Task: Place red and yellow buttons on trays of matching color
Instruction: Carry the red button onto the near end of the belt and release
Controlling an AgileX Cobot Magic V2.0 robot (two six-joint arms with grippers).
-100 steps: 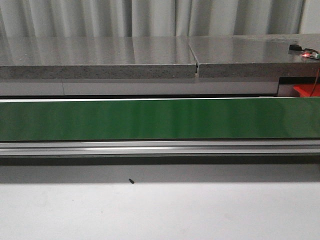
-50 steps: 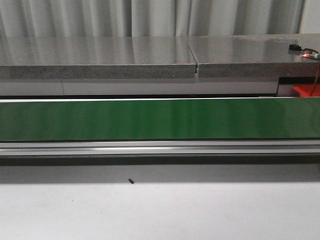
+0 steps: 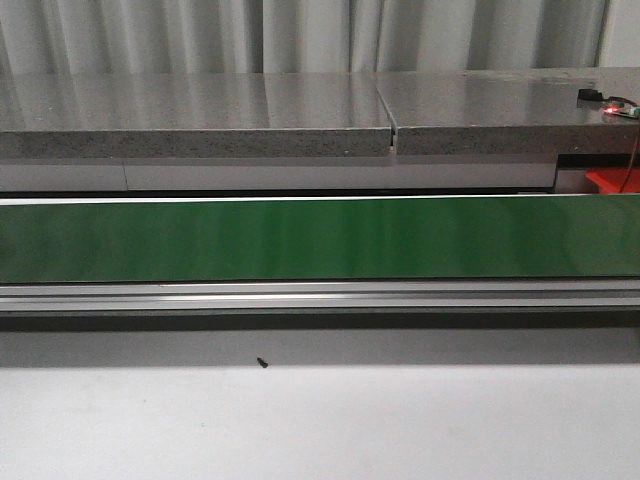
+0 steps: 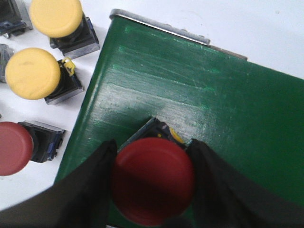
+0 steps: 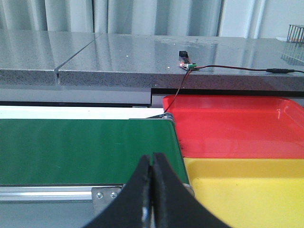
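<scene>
Over the green belt (image 4: 213,118), my left gripper (image 4: 153,183) is clamped on 1 red button (image 4: 153,185). I'd set it flat before letting go. Right gripper (image 5: 152,190) is pinched together, empty, near the red tray (image 5: 237,126).

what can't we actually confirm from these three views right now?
- Front view: neither arm, no buttons; red tray shows only as a sliver cut by the right edge.
- Left wrist view: left gripper flanks the red button; its body is partly hidden under the cap, pad contact unclear.
- Left wrist view: grey items cropped, unidentifiable.
- Right wrist view: yellow tray cut by the edges, so its full contents are unknown.
</scene>
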